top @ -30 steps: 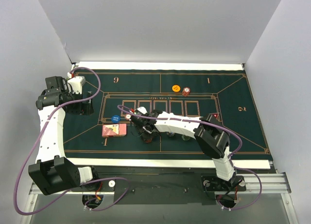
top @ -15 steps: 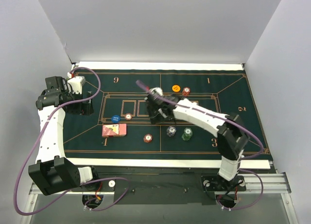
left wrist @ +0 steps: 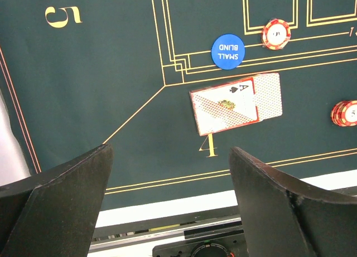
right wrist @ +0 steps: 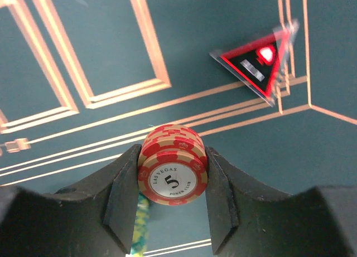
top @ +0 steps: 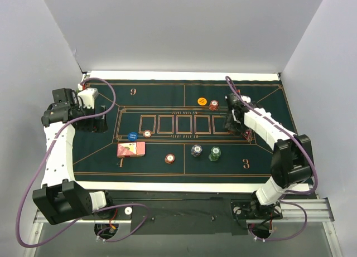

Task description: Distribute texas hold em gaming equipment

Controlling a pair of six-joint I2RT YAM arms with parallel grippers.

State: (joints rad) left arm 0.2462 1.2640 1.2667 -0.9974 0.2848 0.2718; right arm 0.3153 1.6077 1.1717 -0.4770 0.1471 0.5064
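My right gripper [right wrist: 172, 154] is shut on a small stack of red 5 poker chips [right wrist: 173, 166], held above the felt. The red triangular marker [right wrist: 259, 62] lies just ahead of it, and a green-and-yellow chip edge [right wrist: 142, 223] shows under the held stack. In the top view that gripper [top: 233, 119] hovers at the mat's right side, next to the marker [top: 247, 134]. My left gripper [left wrist: 170, 151] is open and empty above the mat's left end. A deck of playing cards [left wrist: 234, 103], an ace face up, lies beyond it beside a blue small-blind disc [left wrist: 227, 51] and a red chip [left wrist: 276, 34].
On the dark green mat [top: 156, 95] sit an orange disc [top: 202, 101] and red chips [top: 213, 105] at the back. A red chip [top: 170, 158], a dark chip stack [top: 196, 150] and a green stack [top: 215, 154] stand near the front. White walls close in both sides.
My right arm has swung from the mat's left-centre, near the cards, across to the right side with the red chips in its grip. The left arm has stayed still.
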